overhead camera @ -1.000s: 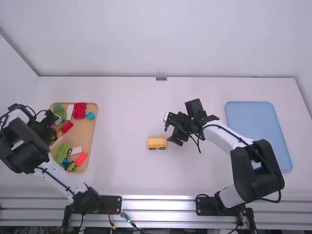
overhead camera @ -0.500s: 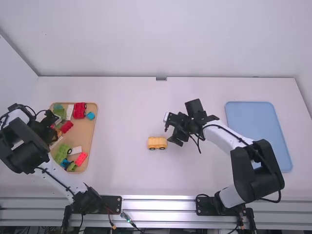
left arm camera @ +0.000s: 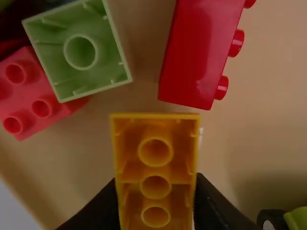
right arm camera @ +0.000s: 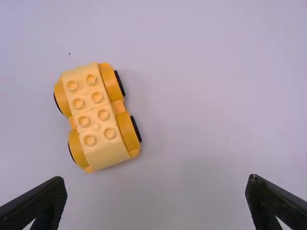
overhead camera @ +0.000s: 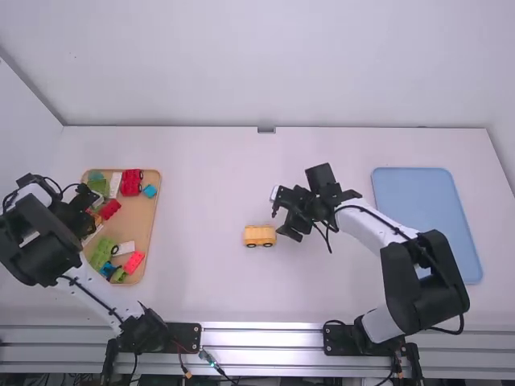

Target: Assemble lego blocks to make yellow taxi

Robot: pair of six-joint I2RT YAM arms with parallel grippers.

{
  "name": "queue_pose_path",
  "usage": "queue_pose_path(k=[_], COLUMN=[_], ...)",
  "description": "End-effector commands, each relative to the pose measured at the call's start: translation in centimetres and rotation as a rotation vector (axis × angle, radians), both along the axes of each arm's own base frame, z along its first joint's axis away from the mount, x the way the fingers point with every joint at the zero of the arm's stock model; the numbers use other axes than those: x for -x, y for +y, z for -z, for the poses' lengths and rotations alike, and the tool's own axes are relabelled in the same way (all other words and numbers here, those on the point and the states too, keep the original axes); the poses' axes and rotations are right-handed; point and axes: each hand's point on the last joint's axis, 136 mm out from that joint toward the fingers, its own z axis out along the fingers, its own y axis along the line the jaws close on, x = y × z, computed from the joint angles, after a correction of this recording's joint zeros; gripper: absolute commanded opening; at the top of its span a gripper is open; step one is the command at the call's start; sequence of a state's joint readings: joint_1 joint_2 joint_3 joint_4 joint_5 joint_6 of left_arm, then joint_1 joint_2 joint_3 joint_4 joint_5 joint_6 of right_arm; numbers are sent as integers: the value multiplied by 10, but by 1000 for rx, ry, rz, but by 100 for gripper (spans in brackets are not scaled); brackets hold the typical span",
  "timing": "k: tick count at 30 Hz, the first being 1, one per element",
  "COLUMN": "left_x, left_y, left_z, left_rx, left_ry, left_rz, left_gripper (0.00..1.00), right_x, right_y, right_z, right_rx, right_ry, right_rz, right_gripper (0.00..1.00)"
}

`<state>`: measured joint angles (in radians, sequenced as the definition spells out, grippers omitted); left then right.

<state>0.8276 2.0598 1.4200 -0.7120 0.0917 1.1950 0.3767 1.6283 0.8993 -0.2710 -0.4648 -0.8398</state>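
White tabletop lies under the car, which has kept its place like the right gripper, while the left gripper has at most nudged above the tray, so assembly has barely advanced. Closed on 1 yellow block, the left gripper has its hollow side up (probably 1 flip before stacking). Just beyond the right gripper's 2 widely parted, empty fingers, toward the left arm, sits the car.
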Motion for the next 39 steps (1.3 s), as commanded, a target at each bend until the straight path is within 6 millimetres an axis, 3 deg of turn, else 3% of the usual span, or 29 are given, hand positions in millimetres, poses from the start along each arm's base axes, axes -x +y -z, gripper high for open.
queue_pose_path(k=[1, 13, 17, 22, 30, 34, 37, 39], left_x=[0, -6, -14, -19, -43, -63, -65, -56], left_y=[-1, -1, 7, 2, -21, -39, -44, -32], left_z=[4, 0, -15, -38, -82, -101, -104, -98], left_rx=[9, 0, -9, 34, 172, 242, 234, 170], left_ry=[13, 2, -24, -29, -127, -207, -199, -133], left_rz=[1, 0, -77, -84, -78, -41, -30, -112], left_gripper=[35, 32, 32, 35, 36, 35, 39, 46], right_x=[-8, -9, -9, -9, -16, -29, -34, -34], right_y=[6, 6, 6, 6, 10, 24, 28, 28], right_z=[-16, -16, -16, -16, -22, -39, -46, -46], right_rx=[-22, -23, -23, -22, -52, -153, -188, -186], right_ry=[-37, -38, -38, -42, -67, -94, -110, -113], right_rz=[-3, -2, -2, -5, 10, 44, 51, 48], right_gripper=[99, 99, 99, 99, 99, 99, 99, 99])
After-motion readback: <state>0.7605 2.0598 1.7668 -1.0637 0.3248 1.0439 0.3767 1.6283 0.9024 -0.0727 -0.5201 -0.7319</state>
